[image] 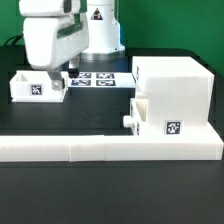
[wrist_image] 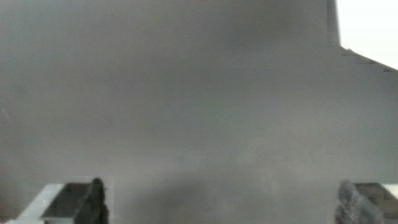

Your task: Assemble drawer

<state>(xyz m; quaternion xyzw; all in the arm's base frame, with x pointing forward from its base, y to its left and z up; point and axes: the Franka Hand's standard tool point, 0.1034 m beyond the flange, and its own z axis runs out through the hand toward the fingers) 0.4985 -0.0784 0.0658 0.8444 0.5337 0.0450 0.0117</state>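
My hand [image: 62, 76], spread wide and empty, hovers over bare table beside the loose tray [image: 33, 88]; the housing [image: 175, 85] stands well apart toward the exterior view's right.

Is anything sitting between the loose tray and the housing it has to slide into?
Nothing upright. Only bare table and the flat marker board lie between the loose tray and the housing.

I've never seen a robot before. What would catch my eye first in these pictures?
First, the big white arm at the exterior view's left, its tool open and hanging by a small tagged tray. At the right stands a tall white housing, with a second tray seemingly sitting partly in it, knob outward. A long low white wall runs along the front.
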